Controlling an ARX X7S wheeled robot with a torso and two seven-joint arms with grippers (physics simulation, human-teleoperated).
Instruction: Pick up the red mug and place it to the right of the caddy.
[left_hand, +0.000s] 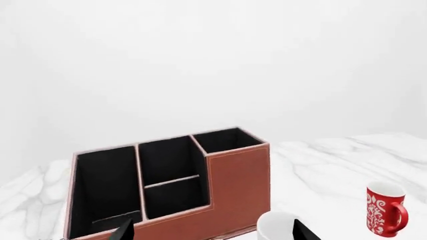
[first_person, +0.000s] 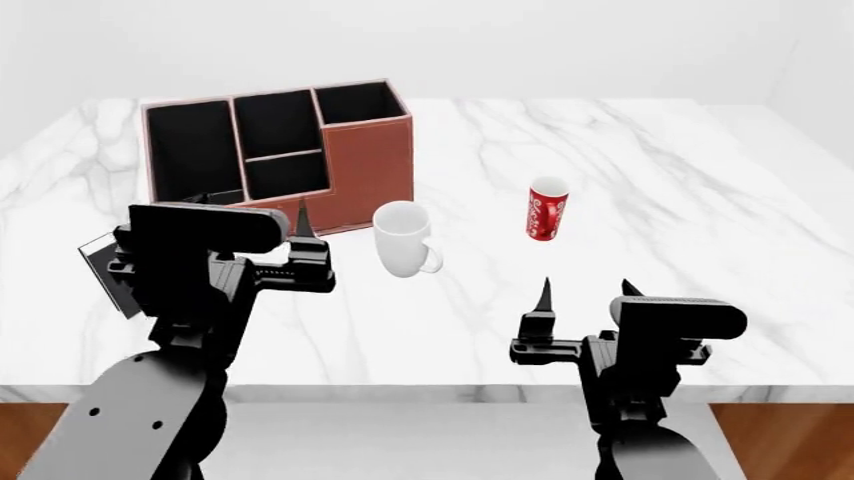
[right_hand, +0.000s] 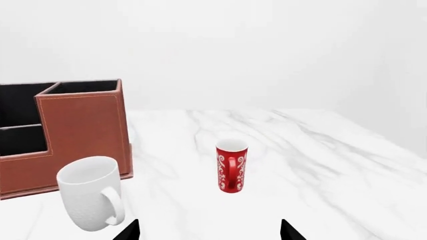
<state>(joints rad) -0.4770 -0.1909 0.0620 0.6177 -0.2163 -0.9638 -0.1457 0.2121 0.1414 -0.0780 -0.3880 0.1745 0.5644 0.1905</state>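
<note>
The red mug (first_person: 547, 208) stands upright on the white marble table (first_person: 667, 170), right of the caddy; it shows in the right wrist view (right_hand: 231, 165) with its handle toward the camera and in the left wrist view (left_hand: 385, 208). The reddish-brown caddy (first_person: 363, 168) with black-lined compartments stands at the back left (left_hand: 237, 175) (right_hand: 80, 130). My right gripper (first_person: 585, 292) is open and empty, near the front edge, short of the red mug. My left gripper (first_person: 302, 222) is open and empty, just in front of the caddy.
A plain white mug (first_person: 400, 238) stands between the caddy and the red mug, close to my left gripper (right_hand: 90, 192) (left_hand: 277, 226). A small black book (first_person: 107, 270) lies at the table's left, partly hidden behind my left arm.
</note>
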